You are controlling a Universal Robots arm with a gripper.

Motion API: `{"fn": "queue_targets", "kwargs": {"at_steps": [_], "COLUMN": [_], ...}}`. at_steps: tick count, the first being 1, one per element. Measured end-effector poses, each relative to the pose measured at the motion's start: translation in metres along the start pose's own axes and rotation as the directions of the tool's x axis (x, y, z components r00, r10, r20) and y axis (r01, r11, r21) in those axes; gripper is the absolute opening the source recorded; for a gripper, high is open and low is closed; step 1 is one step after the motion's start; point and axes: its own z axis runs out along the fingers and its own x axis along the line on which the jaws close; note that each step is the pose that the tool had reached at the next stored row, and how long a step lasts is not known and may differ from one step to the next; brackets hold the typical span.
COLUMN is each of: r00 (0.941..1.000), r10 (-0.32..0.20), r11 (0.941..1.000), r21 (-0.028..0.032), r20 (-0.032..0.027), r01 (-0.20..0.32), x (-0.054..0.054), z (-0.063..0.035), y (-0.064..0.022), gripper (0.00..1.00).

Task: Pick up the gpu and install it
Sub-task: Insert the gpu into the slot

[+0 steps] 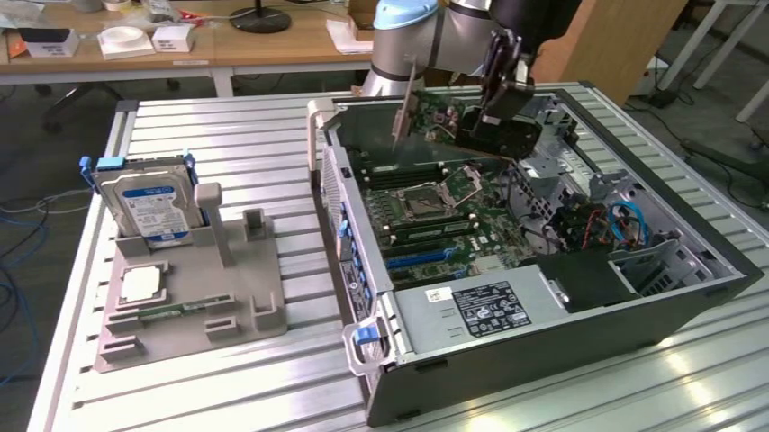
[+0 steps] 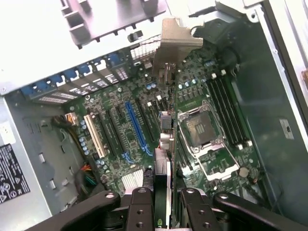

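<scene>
My gripper is shut on the gpu, a thin card with a metal end bracket. It hangs upright above the far end of the open computer case, clear of the motherboard. In the wrist view the gpu is seen edge-on between my fingers, and its bracket points toward the slotted rear wall of the case. The card hovers over the board between the long blue slot and the CPU socket, touching neither.
A grey fixture on the exterior view's left holds a silver hard drive upright and a CPU chip lying flat. The power supply fills the near end of the case. Drive cages and cables crowd the exterior view's right.
</scene>
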Motion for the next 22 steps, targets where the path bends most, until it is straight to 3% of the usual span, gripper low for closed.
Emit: {"fn": "queue_targets", "kwargs": {"at_steps": [5, 14, 19, 22], "r00": [0.9973, 0.9858, 0.9826, 0.9770], "r10": [-0.074, -0.168, -0.186, -0.213], "r11": [0.9973, 0.9858, 0.9823, 0.9768], "r21": [-0.0017, -0.0031, 0.0214, 0.0225], "r20": [-0.0040, -0.0087, -0.0042, -0.0017], "r01": [0.074, 0.168, 0.186, 0.213], "x": [0.0000, 0.0001, 0.0004, 0.0006], "z": [0.0003, 0.0037, 0.0069, 0.0093], "y": [0.0000, -0.0002, 0.0002, 0.0003], "gripper": [0.27, 0.27, 0.27, 0.27]}}
